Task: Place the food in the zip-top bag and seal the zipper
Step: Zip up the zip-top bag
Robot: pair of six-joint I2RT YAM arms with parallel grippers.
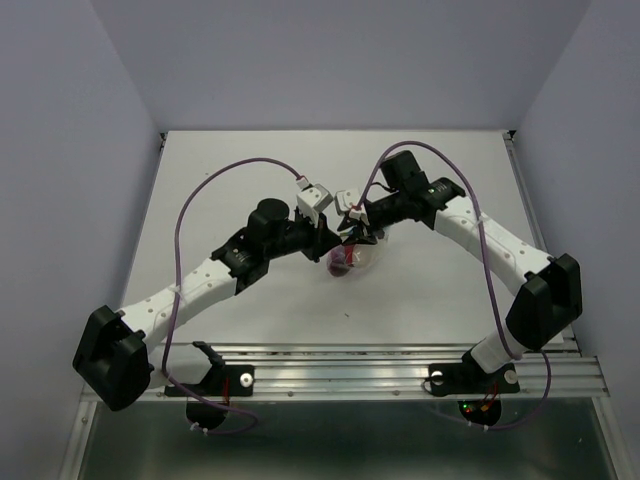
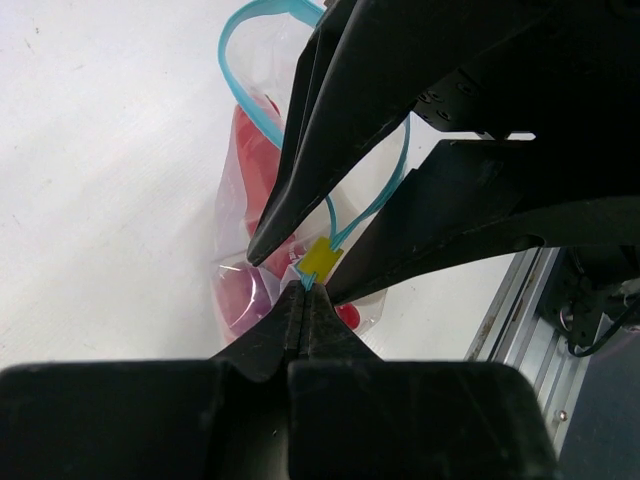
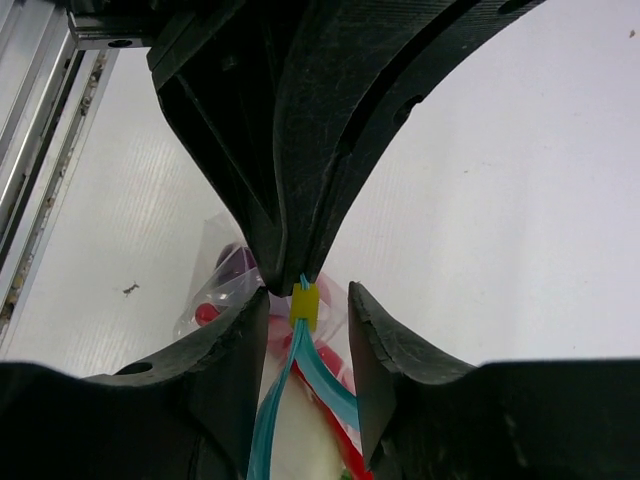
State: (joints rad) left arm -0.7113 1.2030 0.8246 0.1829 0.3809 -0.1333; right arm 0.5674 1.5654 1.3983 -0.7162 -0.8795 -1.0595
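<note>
Centrally, the left gripper (image 2: 303, 298) is pinching the zipper (image 2: 250, 100) while the right gripper (image 3: 308, 303), unclenched, is straddling the yellow slider (image 3: 304, 305).

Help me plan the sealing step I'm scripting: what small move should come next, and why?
Probably close the right hand on the yellow slider. The slider sits untouched between that hand's open fingers, while the left hand pinches the end of the zipper, which gapes in a loop above the food in the bag.
</note>
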